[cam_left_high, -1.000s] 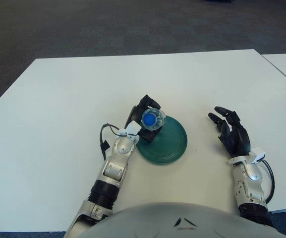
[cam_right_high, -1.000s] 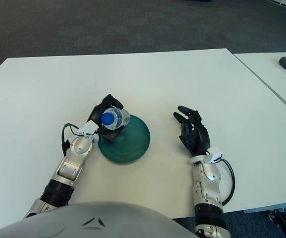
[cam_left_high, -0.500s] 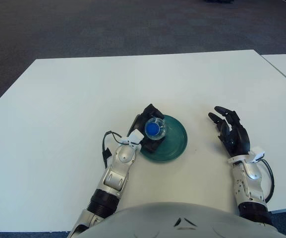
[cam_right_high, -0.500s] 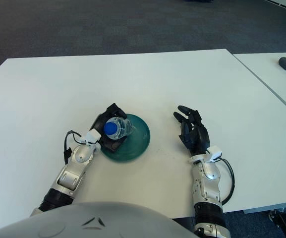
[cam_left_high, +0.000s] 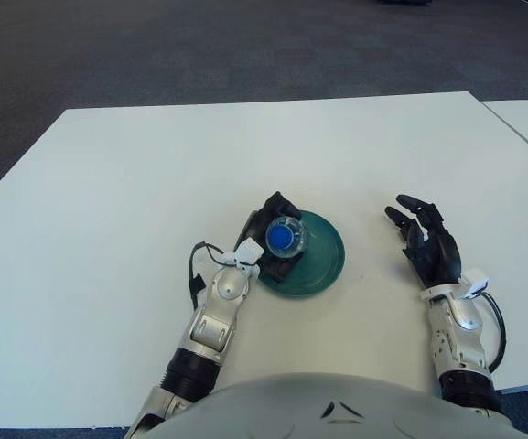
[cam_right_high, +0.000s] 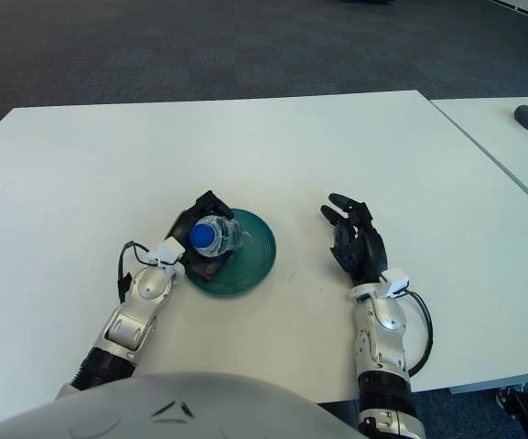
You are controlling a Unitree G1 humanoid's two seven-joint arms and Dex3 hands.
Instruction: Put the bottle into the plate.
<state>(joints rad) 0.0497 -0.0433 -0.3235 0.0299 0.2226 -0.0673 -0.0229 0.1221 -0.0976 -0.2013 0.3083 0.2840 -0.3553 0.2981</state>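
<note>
The bottle (cam_left_high: 285,237) stands on the plate's (cam_left_high: 322,265) left part, mid-table (cam_left_high: 135,183).

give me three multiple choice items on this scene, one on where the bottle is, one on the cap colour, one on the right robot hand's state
1. Where is the bottle?
A. over the plate's left side
B. at the table's far right corner
C. on the floor

2. What colour is the cap?
A. red
B. blue
C. yellow

3. What is the right robot hand doing?
A. gripping the plate
B. holding the bottle
C. open, holding nothing

Key:
1 A: the bottle stands upright in the left robot hand over the green plate.
2 B: the cap is blue.
3 C: the right robot hand hangs over the table, fingers spread.
</note>
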